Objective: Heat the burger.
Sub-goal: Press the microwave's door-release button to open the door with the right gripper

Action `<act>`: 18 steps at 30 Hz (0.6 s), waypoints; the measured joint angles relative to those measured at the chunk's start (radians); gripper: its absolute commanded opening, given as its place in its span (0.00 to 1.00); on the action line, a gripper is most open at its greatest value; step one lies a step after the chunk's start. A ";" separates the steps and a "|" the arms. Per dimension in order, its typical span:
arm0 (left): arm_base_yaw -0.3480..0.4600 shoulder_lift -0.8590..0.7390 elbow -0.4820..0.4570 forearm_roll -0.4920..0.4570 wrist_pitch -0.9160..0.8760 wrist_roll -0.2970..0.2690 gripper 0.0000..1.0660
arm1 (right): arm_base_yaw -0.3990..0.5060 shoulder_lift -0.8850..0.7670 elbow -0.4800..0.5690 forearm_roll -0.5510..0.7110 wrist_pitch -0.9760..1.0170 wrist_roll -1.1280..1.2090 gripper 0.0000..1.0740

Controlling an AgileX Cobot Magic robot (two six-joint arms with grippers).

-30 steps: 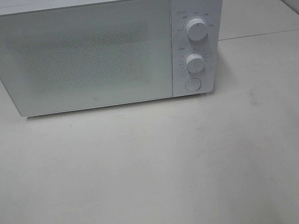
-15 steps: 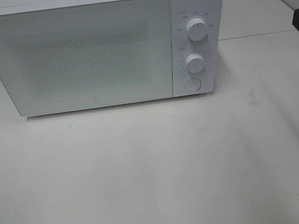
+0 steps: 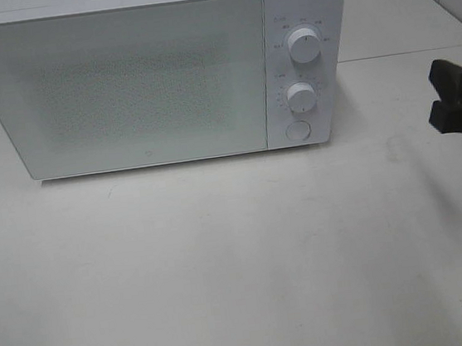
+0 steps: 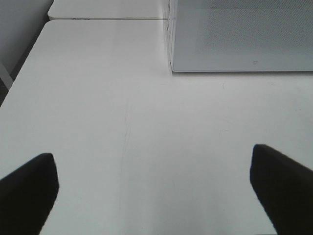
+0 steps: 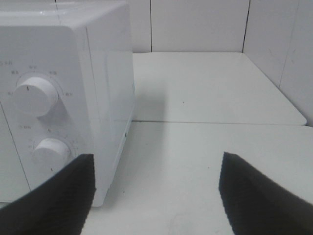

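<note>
Lab-like tabletop setup: white microwave (image 3: 137,83) on plain white table (image 3: 225,265).

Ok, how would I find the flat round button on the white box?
Find the big white microwave on the table. On its right panel, an upper knob and a lower knob stick out. The button sits below both, flat and plain.
</note>
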 measured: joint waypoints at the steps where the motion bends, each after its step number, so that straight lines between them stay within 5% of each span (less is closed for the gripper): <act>1: 0.000 0.000 0.000 0.000 0.000 0.000 0.94 | 0.044 0.052 0.001 0.050 -0.048 -0.025 0.67; 18: 0.000 0.000 0.000 0.000 0.000 0.000 0.94 | 0.439 0.348 -0.069 0.401 -0.158 -0.057 0.67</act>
